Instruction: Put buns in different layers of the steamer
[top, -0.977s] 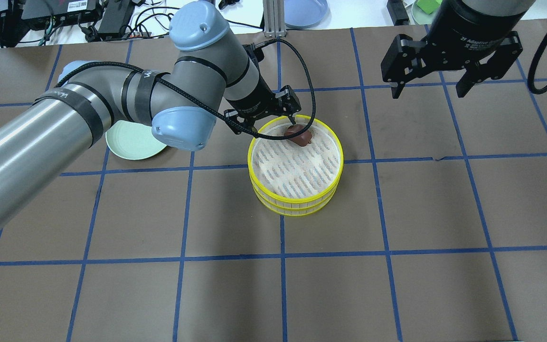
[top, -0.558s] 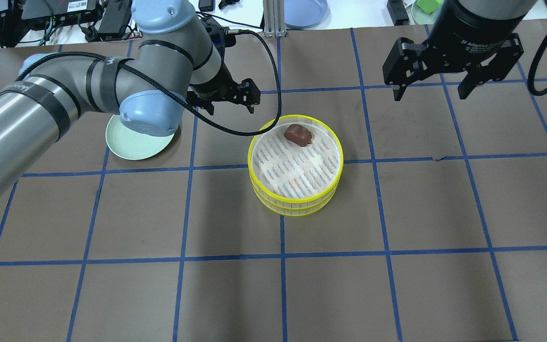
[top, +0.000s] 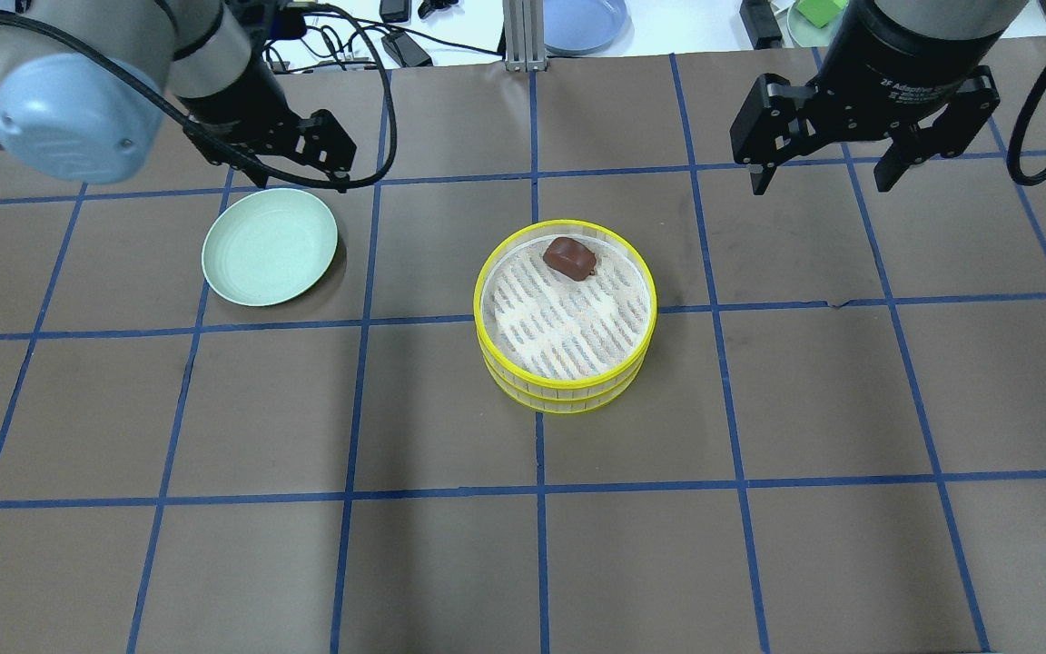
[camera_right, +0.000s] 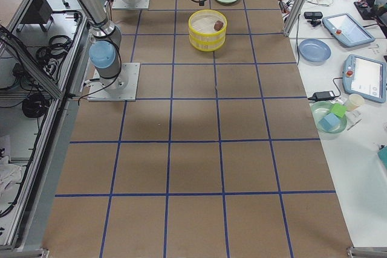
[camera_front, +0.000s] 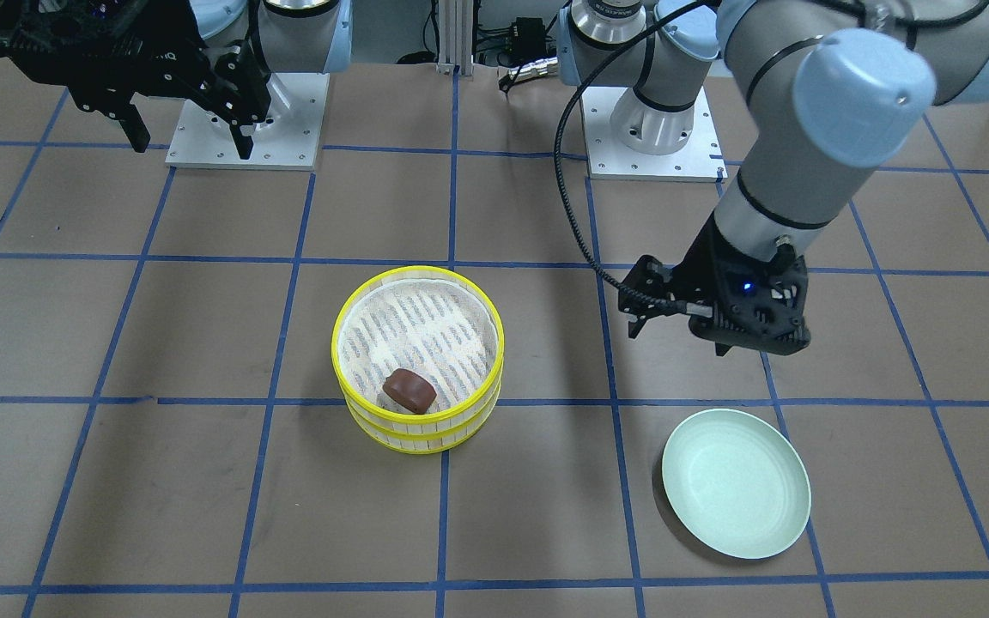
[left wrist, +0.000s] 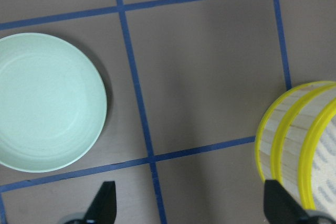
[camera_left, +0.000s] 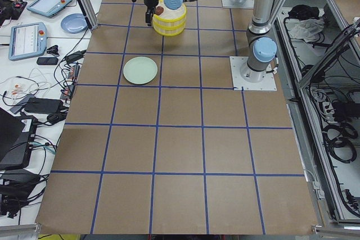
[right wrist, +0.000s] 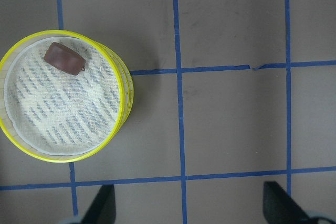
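The right tool point(top: 821, 182) bears the words "2F Adaptive".

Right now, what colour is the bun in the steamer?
The bun is dark reddish-brown; the overhead view shows it best.

a brown bun point(top: 569, 257) lies by the rim inside the yellow steamer point(top: 565, 392), seemingly two stacked layers.

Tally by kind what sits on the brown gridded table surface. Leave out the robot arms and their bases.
brown bun: 1
yellow steamer stack: 1
green plate: 1
Total: 3
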Controlling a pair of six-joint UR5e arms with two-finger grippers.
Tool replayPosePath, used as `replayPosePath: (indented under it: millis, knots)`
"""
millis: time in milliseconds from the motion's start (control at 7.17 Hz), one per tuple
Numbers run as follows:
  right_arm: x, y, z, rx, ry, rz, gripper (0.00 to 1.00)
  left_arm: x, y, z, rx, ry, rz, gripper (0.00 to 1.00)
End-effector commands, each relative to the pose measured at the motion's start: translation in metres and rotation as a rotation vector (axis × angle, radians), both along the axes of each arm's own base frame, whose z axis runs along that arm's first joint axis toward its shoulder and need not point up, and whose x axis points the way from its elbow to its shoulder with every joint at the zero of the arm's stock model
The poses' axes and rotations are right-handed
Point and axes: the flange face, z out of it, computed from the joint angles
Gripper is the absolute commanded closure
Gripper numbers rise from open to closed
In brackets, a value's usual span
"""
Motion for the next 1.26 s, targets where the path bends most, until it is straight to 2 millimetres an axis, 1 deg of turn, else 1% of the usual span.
replayPosePath:
  millis: [0, 140, 279, 698, 837, 1116]
  knots:
    - [0.000, 0.000, 0.000, 0.001, 0.001, 0.000, 0.00, 0.013, 0.035, 0.035, 0.050, -0.037, -0.001, 0.00]
    - [-0.001, 0.000, -0.001, 0.005, 0.003, -0.001, 0.00, 0.013, 0.048, 0.047, 0.049, -0.042, 0.002, 0.00]
    - [-0.002, 0.003, 0.000, 0.010, 0.004, -0.003, 0.00, 0.016, 0.058, 0.056, 0.060, -0.042, 0.008, 0.00]
    - [-0.002, 0.003, 0.000, 0.011, 0.004, -0.003, 0.00, 0.016, 0.065, 0.061, 0.059, -0.052, 0.004, 0.00]
    - [-0.001, 0.003, 0.000, 0.010, 0.003, -0.001, 0.00, 0.020, 0.067, 0.062, 0.062, -0.079, 0.003, 0.00]
    - [-0.001, 0.003, 0.000, 0.011, 0.004, -0.002, 0.00, 0.019, 0.068, 0.063, 0.056, -0.075, 0.002, 0.00]
